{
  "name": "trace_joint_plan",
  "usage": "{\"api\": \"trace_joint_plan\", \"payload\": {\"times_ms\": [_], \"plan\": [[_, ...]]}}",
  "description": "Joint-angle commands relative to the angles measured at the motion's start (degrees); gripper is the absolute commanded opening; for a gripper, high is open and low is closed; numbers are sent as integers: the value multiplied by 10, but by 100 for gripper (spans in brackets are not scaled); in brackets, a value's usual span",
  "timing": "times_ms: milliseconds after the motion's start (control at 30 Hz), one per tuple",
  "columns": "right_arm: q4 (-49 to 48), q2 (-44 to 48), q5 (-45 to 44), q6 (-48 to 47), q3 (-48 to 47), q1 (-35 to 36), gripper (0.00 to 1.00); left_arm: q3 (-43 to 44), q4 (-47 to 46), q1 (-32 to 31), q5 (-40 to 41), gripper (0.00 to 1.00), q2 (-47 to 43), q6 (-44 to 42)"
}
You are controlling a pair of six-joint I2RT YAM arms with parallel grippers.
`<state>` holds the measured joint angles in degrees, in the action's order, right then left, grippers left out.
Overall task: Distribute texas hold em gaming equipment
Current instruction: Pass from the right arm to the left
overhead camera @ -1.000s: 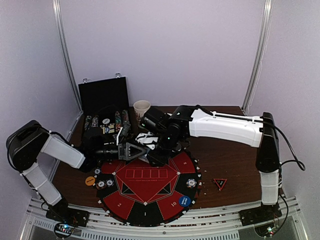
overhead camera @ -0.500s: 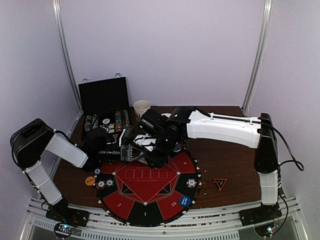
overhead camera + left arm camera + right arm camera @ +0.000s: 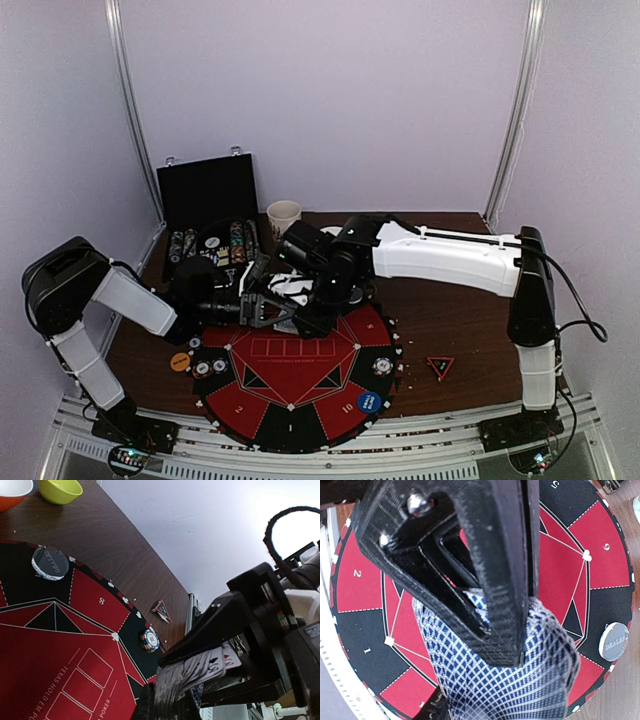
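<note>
Brown table (image 3: pixel 450 300): chips (image 3: pixel 210 368) lie on the mat (image 3: pixel 290 400) at lower centre. Above the mat's far edge, at frame centre, the left gripper (image 3: pixel 268 308) and right gripper (image 3: pixel 308 312) both clamp the cards (image 3: pixel 200 672), apparently so the right can peel one off for dealing.

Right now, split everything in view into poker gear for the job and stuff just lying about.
Job gear: cards, chip, dealer button, orange disc, blue disc, triangle marker, mat.

Lying about: cup, green bowl, orange bowl.
</note>
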<state>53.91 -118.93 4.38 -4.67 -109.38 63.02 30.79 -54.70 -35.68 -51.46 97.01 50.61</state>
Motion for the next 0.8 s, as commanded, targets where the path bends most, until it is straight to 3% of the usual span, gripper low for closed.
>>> {"api": "trace_joint_plan", "payload": {"times_ms": [0,67,100,133,167,200,333,500,633,767], "plan": [[-13,5,-33,-1,-9,3,40,14,-14,-6,-38,0,-11,4],[-13,6,-35,-6,-8,3,43,16,-7,-6,-39,0,-14,5],[-15,9,-37,-9,-7,3,51,17,1,-6,-35,0,-16,5],[-25,15,-43,-14,1,3,65,17,7,-6,-30,0,-18,8],[-40,25,-49,-20,13,3,89,18,11,-6,-26,0,-20,10],[-59,39,-59,-27,31,3,99,19,11,-6,-24,0,-20,16],[-189,129,-78,-87,142,4,100,20,-11,-6,-21,0,-25,48],[-426,269,-49,-177,354,6,100,21,-18,-6,-3,0,-36,71],[-489,297,-31,-201,423,9,100,27,-16,-6,6,0,-40,85],[-488,285,-29,-190,424,11,100,31,-5,-5,11,0,-43,82]]}}
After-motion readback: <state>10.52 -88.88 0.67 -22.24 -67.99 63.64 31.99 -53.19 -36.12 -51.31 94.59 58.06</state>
